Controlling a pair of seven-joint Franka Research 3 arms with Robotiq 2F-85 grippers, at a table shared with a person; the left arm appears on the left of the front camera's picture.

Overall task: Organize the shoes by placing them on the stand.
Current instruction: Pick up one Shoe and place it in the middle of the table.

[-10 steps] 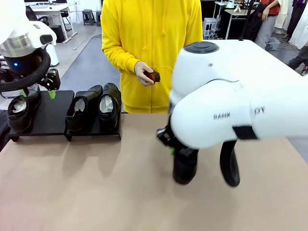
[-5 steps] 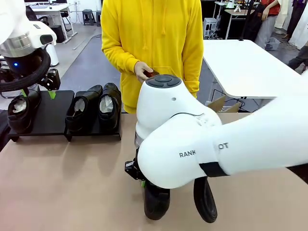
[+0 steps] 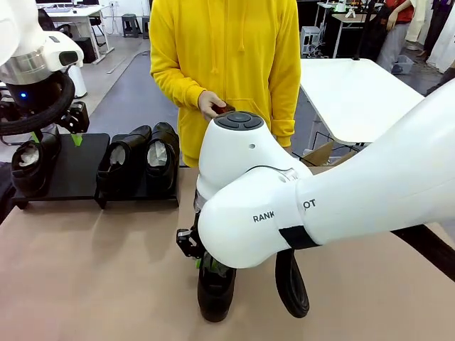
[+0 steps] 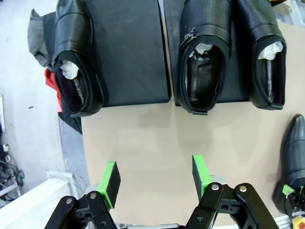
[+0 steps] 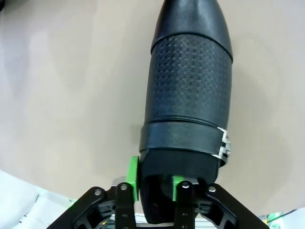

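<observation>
Three shoes (image 3: 124,163) already on the stand (image 3: 75,167): one at its outer left edge, two side by side on its right panel, toes pointing to the stand's far side, paper stuffing showing. Bare slot left on the left panel, likely kept for the last shoe.

Fourth shoe (image 3: 217,295) standing on the table (image 3: 92,270), well apart from the stand, off its right front corner. Right claw (image 5: 155,181) at that shoe's heel, one green pad outside the heel rim and one inside the opening; probably gripped there because the rim is the only thin edge to pinch. Cannot tell whether pinching or letting go.

Left claw (image 4: 156,174) wide and empty, hanging just in front of the stand, seemingly waiting for the shoe.

Against a second ago: right arm and fourth shoe swung leftward, nearer the stand's right end and nearer the robot's edge of the table. Shoes on the stand, left claw and the person's hand (image 3: 210,106) with the brush (image 3: 224,109) beyond the stand unchanged.
</observation>
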